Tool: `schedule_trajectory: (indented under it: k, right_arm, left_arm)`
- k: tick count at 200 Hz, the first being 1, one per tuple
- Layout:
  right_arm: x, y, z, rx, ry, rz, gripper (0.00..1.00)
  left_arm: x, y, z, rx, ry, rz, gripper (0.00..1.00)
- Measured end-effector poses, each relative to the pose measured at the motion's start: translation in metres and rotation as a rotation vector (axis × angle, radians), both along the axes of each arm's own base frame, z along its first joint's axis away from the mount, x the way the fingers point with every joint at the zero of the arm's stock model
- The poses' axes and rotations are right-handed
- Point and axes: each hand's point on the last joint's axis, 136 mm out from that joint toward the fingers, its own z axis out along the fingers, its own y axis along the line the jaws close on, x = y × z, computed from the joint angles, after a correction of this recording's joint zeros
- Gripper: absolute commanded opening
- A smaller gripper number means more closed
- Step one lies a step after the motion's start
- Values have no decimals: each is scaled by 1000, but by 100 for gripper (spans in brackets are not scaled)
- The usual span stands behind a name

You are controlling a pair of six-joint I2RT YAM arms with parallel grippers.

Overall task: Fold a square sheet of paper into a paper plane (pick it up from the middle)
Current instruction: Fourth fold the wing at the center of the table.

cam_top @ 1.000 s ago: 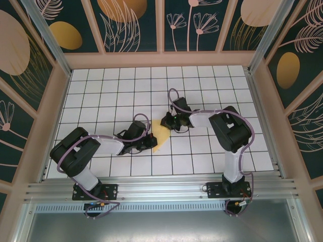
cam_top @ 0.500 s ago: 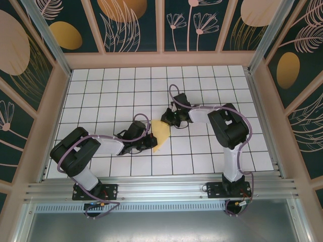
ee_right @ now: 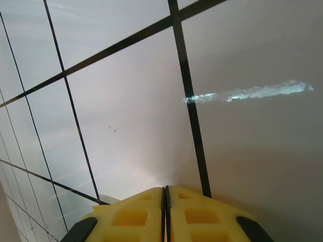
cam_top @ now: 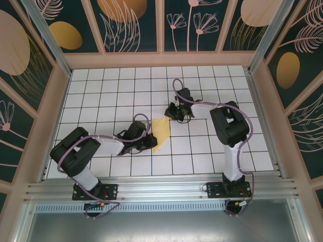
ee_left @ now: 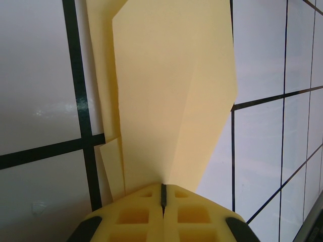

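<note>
The square sheet of paper (cam_top: pixel 162 131) is pale yellow and folded into a pointed, plane-like shape with a centre crease. It lies on the white grid table, one tip under my left gripper (cam_top: pixel 151 143). In the left wrist view the folded paper (ee_left: pixel 171 96) fans out from my left gripper (ee_left: pixel 163 187), whose yellow fingers (ee_left: pixel 139 214) are shut on its near end. My right gripper (cam_top: pixel 172 112) hovers just beyond the paper's far corner, apart from it. In the right wrist view my right gripper (ee_right: pixel 165 190) is slightly open with nothing in it, over bare tiles.
The white tiled table (cam_top: pixel 111 96) has black grid lines and is walled by wooden rails (cam_top: pixel 161 59) at the back and sides. Both arms reach in toward the middle. A pale smear (ee_right: pixel 247 92) marks one tile in front of the right gripper.
My right gripper has drawn back up and to the right, off the paper's far corner, which is now uncovered. The left gripper has kept its hold and not moved.
</note>
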Motion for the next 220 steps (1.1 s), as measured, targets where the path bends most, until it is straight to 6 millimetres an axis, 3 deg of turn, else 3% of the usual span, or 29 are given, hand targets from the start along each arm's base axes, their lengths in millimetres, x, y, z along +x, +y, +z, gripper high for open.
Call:
schedule_trajectory:
  k: [50,70,105,132,184,220]
  right_arm:
    - [-23,-14,52,20,-102,3,16]
    - [-37,-9,59,41,-125,25,16]
    - [-74,22,43,46,-93,120,16]
    - [-92,44,26,43,-65,171,15]
    - [-95,42,-9,6,-2,169,15]
    - [-94,42,-11,16,-5,165,14]
  left_arm:
    - [0,0,1,7,-6,-10,0]
    - [1,-1,1,9,-9,-14,0]
    - [0,-1,1,10,-12,-19,0]
    - [0,-1,1,10,-11,-21,0]
    - [0,-1,1,12,-16,-26,0]
    - [-1,0,2,14,-14,-26,3]
